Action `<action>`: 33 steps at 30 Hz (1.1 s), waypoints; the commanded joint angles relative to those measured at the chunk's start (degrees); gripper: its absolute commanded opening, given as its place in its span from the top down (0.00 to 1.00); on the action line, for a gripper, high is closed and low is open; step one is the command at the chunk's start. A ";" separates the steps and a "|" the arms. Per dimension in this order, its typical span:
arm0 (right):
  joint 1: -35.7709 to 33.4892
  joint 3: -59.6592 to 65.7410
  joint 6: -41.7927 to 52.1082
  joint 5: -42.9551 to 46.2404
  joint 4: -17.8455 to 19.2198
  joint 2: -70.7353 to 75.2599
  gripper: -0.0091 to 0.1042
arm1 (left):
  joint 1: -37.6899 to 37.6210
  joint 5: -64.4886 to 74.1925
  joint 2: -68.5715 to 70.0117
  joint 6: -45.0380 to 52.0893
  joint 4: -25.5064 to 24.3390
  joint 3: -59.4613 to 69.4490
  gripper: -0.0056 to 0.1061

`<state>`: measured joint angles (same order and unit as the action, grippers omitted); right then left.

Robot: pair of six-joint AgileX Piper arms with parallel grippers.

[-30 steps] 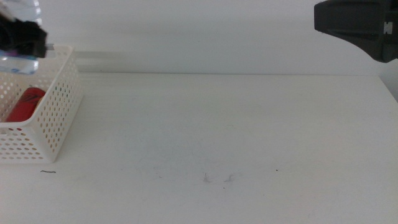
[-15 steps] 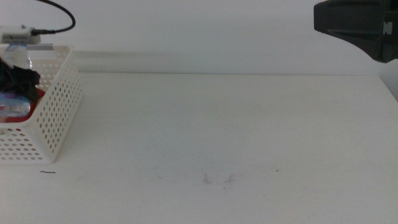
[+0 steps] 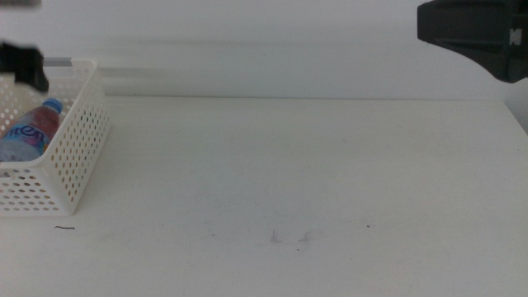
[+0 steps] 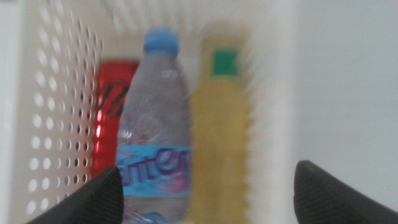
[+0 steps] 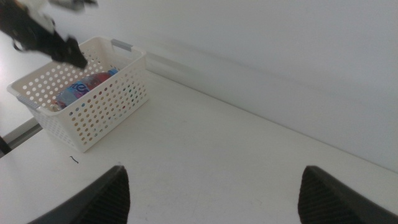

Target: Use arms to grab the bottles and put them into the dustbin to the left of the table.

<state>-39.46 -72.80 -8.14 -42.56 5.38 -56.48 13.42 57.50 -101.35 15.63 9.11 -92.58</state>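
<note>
The white perforated dustbin (image 3: 70, 157) stands at the table's left edge. In the left wrist view the dustbin (image 4: 53, 106) holds three things side by side: the red can (image 4: 111, 118), the blue-capped water bottle (image 4: 155, 130) and the yellow tea bottle (image 4: 221, 137) with green at its top. In the middle view only the water bottle (image 3: 29, 132) shows inside. My left gripper (image 3: 23, 64) hangs just above the dustbin's far rim, open and empty (image 4: 210, 174). My right gripper (image 5: 214, 171) is open and empty, high over the table's right side.
The white table (image 3: 289, 181) carries only faint dark marks near its front middle and a black squiggle by the dustbin. My right arm (image 3: 470, 33) sits at the middle view's top right. The dustbin (image 5: 87, 93) and the left arm (image 5: 43, 31) also show far off in the right wrist view.
My left gripper lowered the water bottle into the dustbin, let it go and rose back above the rim. The bottle now lies beside the can. The right arm has not moved.
</note>
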 commanded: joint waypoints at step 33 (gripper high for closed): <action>0.03 0.22 0.16 0.45 0.61 0.20 0.12 | -27.16 -13.62 54.45 -6.72 -5.75 22.03 0.11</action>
<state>-39.46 -72.80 -8.14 -42.56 5.51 -56.48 -13.63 44.67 -47.14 9.59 3.45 -70.73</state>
